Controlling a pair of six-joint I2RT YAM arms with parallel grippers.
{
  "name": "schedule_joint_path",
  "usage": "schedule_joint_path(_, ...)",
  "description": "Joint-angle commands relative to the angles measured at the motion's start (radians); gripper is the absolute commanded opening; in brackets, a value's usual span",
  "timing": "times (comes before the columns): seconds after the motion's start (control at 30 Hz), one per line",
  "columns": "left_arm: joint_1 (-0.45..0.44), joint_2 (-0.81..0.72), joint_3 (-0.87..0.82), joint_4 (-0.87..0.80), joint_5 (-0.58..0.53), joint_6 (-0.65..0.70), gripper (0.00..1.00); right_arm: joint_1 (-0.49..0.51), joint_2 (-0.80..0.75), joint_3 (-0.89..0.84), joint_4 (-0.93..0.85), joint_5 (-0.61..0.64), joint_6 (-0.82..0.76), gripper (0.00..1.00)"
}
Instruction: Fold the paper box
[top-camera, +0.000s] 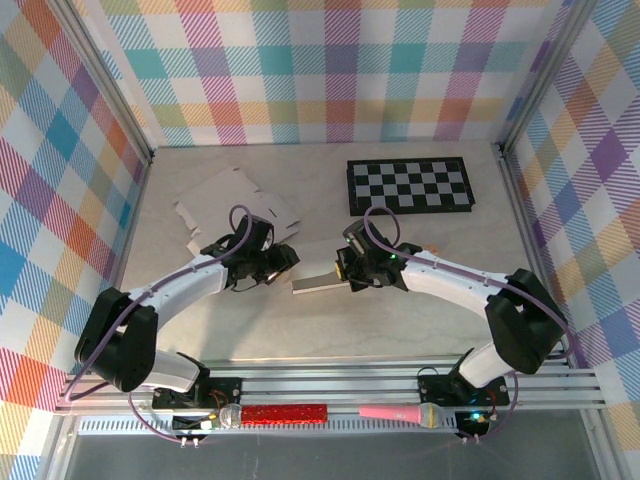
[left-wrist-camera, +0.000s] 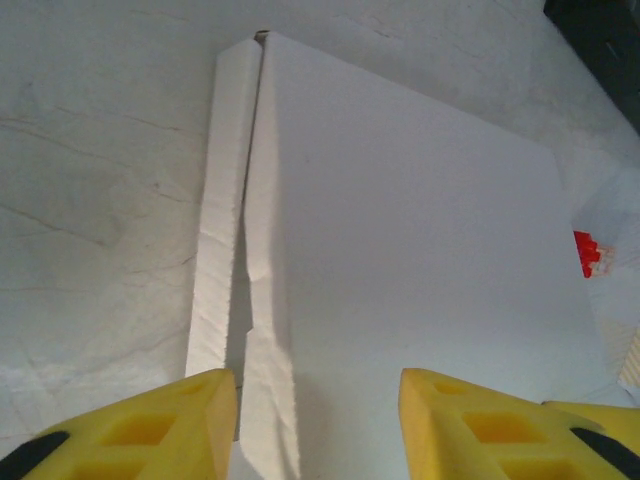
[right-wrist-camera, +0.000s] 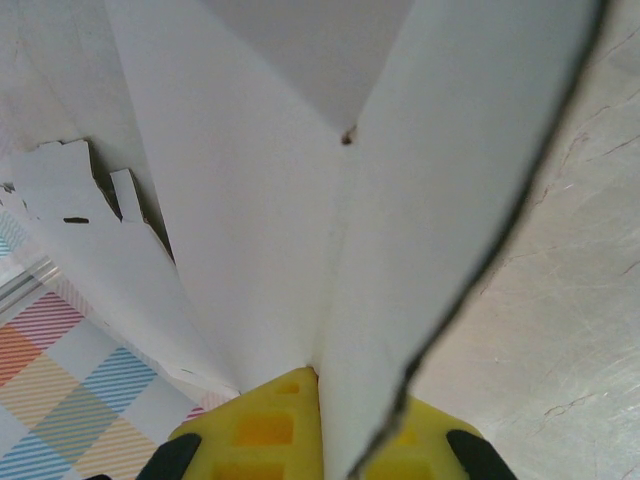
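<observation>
The paper box (top-camera: 316, 282) is a white card blank lying between my two grippers at the table's middle. In the left wrist view the paper box (left-wrist-camera: 400, 250) is a broad flat panel with a narrow creased flap (left-wrist-camera: 222, 220) along its left side. My left gripper (left-wrist-camera: 318, 385) is open, and its yellow fingers (left-wrist-camera: 205, 420) stand apart on either side of the crease at the panel's near edge. My right gripper (right-wrist-camera: 340, 385) is shut on a raised sheet of the paper box (right-wrist-camera: 300, 200), which rises steeply from the pinch. From above, the left gripper (top-camera: 284, 258) and right gripper (top-camera: 345, 270) face each other.
More flat white card pieces (top-camera: 235, 205) lie at the back left. A black-and-white checkerboard (top-camera: 408, 186) sits at the back right. A red microphone (top-camera: 285, 414) and a pink microphone (top-camera: 400, 412) rest on the front rail. Plaid walls close in three sides.
</observation>
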Motion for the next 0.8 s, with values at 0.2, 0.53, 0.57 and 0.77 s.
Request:
schedule_joint_path(0.2,0.008,0.044,-0.033,0.076,0.038,0.019,0.30,-0.002,0.024,-0.016,-0.047,-0.053,-0.027,0.00)
schedule_joint_path(0.53,0.006,0.066,-0.043,0.068,0.024,0.047,0.27,-0.051,0.021,0.038,-0.133,-0.175,-0.219,0.27)
schedule_joint_path(0.57,0.007,0.067,-0.041,0.064,0.020,0.052,0.26,-0.060,0.010,0.074,-0.196,-0.178,-0.289,0.34)
schedule_joint_path(0.77,0.007,0.066,-0.025,0.041,0.008,0.073,0.26,-0.138,-0.117,0.213,-0.526,-0.096,-0.763,0.64)
